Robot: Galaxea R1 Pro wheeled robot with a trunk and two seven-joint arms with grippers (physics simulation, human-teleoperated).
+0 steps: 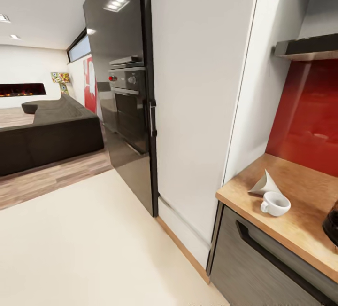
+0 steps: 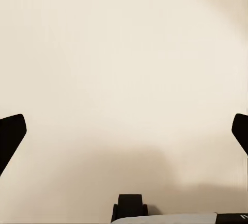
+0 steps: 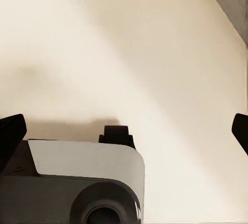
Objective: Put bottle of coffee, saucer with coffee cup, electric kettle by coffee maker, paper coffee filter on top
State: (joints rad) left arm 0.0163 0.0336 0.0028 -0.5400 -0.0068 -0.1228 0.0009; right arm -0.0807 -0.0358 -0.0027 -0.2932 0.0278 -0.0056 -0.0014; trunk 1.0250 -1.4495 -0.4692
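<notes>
A tall white cabinet panel [image 1: 202, 99] is seen beside the kitchen countertop [image 1: 300, 221], with a built-in oven [image 1: 129, 104] and dark sofa [image 1: 47, 132] beyond. The paper coffee filter [image 1: 264, 184] lies tipped on the countertop end, point aimed up toward the red backsplash [image 1: 310, 118]. The coffee cup [image 1: 274, 203] stands upright just beside it, handle toward the counter edge. The electric kettle [image 1: 331, 223] is cut off at the frame edge. Left gripper [image 2: 124, 131] and right gripper [image 3: 124, 131] are spread wide, empty, over cream floor [image 1: 84, 249].

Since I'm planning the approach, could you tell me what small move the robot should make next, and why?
Probably turn the base right toward the kitchen countertop: the paper coffee filter and coffee cup sit at the head view's right edge, and both grippers hang open over bare floor.
</notes>
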